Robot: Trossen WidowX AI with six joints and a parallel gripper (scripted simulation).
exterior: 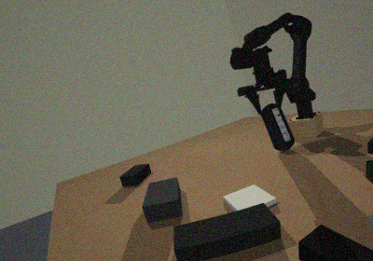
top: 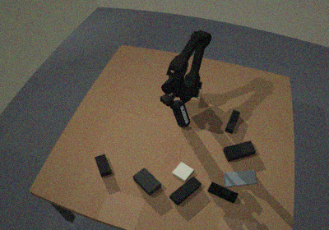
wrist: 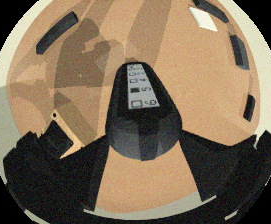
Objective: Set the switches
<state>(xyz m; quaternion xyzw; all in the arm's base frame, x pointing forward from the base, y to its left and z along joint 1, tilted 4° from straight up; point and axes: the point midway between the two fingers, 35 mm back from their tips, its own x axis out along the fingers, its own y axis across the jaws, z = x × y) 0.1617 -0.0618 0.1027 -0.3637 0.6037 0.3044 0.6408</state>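
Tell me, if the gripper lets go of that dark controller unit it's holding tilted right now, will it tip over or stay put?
It would probably topple: the controller unit hangs tilted, long and narrow, from the gripper, lower end near the bench. It looks like a stiff block, so it should fall flat rather than bend. Which face lands up is hard to say.

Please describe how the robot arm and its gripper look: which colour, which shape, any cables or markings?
The arm is matte black, built of slim straight links with thicker blocky joints. The gripper is black too, with two flat parallel fingers under a crossbar. No cables or markings can be made out.
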